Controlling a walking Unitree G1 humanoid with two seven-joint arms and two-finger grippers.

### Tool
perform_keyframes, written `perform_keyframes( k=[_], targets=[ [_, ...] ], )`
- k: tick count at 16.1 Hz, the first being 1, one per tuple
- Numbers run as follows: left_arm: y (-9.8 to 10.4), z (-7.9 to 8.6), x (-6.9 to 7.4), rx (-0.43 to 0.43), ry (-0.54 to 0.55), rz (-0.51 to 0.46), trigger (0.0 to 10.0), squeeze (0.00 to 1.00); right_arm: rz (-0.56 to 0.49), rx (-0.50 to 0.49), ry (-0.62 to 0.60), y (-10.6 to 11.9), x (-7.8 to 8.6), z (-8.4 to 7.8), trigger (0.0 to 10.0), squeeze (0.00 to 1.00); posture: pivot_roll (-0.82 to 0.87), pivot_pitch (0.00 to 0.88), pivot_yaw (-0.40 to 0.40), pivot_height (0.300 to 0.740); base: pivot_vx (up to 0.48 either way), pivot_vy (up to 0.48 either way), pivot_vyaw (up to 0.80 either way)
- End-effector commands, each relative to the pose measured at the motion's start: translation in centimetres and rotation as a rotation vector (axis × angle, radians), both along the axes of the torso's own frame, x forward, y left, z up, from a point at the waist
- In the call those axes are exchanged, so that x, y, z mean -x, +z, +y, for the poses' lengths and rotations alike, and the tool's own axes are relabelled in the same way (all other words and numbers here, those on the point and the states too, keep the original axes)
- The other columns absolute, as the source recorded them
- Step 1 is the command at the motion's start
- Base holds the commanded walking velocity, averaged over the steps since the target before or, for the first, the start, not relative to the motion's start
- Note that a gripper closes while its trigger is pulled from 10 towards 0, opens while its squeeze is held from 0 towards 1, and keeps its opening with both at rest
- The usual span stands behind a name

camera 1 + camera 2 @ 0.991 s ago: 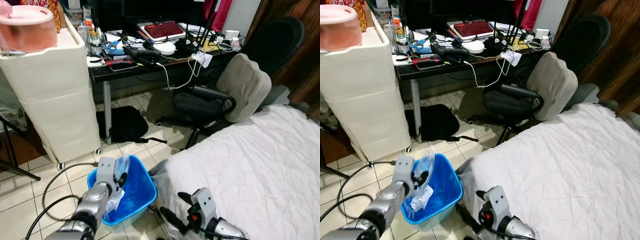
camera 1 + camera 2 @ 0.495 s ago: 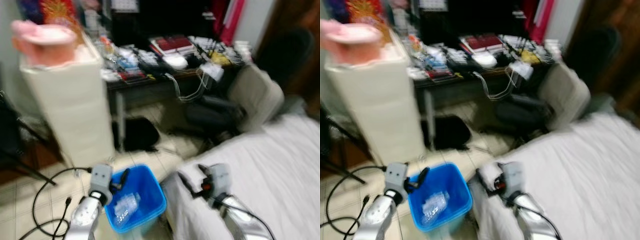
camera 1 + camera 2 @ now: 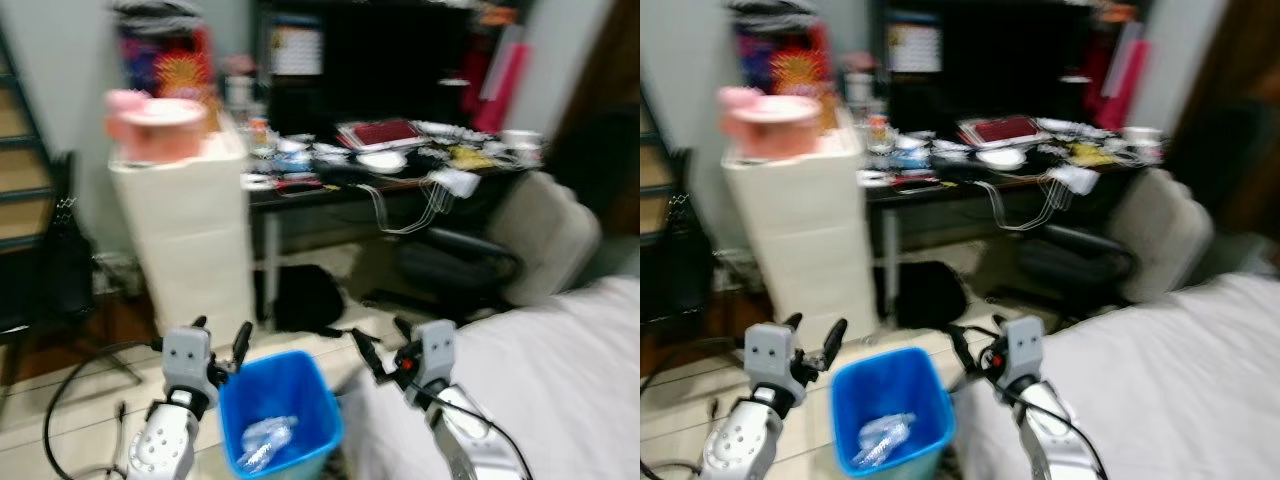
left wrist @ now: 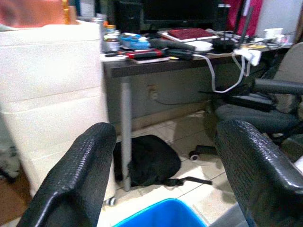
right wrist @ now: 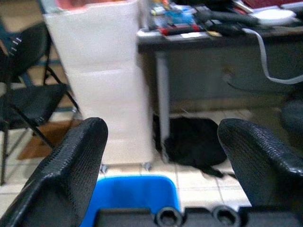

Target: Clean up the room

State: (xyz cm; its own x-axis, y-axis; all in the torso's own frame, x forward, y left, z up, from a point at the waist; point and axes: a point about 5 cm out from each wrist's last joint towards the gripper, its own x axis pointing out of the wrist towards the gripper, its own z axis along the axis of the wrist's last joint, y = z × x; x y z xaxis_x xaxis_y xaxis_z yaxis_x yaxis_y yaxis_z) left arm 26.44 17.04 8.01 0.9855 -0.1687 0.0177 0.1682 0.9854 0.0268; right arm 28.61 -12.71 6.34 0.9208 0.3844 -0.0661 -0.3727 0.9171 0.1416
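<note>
We find the blue bin [image 3: 281, 425] on the tiled floor at six o'clock between our two arms, a crumpled clear plastic wrapper [image 3: 264, 440] lying in its bottom, which we judge a sensible spot for collecting rubbish. Our left gripper [image 3: 215, 340] hangs just beside its rim at nine o'clock, our right gripper [image 3: 378, 345] at three o'clock; both have fingers spread and hold nothing. The cluttered desk [image 3: 400, 175] at one o'clock likely awaits tidying.
</note>
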Motion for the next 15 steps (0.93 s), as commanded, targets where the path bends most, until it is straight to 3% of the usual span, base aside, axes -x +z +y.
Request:
perform_keyframes(
  k=[1, 6, 8, 15],
  targets=[
    [-0.2, -1.3, -0.4, -0.02, -0.048, 0.028, 10.0, 0.0, -0.001, 0.043, -0.027, -0.1, -0.2, -1.2, 10.0, 0.0, 0.08, 0.0, -0.078, 0.74, 0.0, 0.0, -0.75],
    [-0.6, -2.0, -0.8, -0.06, -0.105, 0.04, 10.0, 0.0, 0.003, 0.066, -0.057, -0.5, -0.2, -2.2, 10.0, 0.0, 0.04, 0.0, -0.059, 0.74, 0.0, 0.0, -0.75],
    [-0.7, -2.1, -0.8, -0.048, -0.128, 0.047, 10.0, 0.0, 0.004, 0.067, -0.066, -0.5, -0.3, -2.5, 10.0, 0.0, 0.03, 0.0, -0.058, 0.74, 0.0, -0.422, -0.76],
    [-2.9, -1.0, 0.2, -0.076, -0.154, 0.125, 10.0, 0.0, 0.02, 0.068, -0.163, -1.5, 1.0, -4.2, 10.0, 0.0, 0.01, 0.0, -0.052, 0.74, 0.0, -0.069, -0.76]
  ],
)
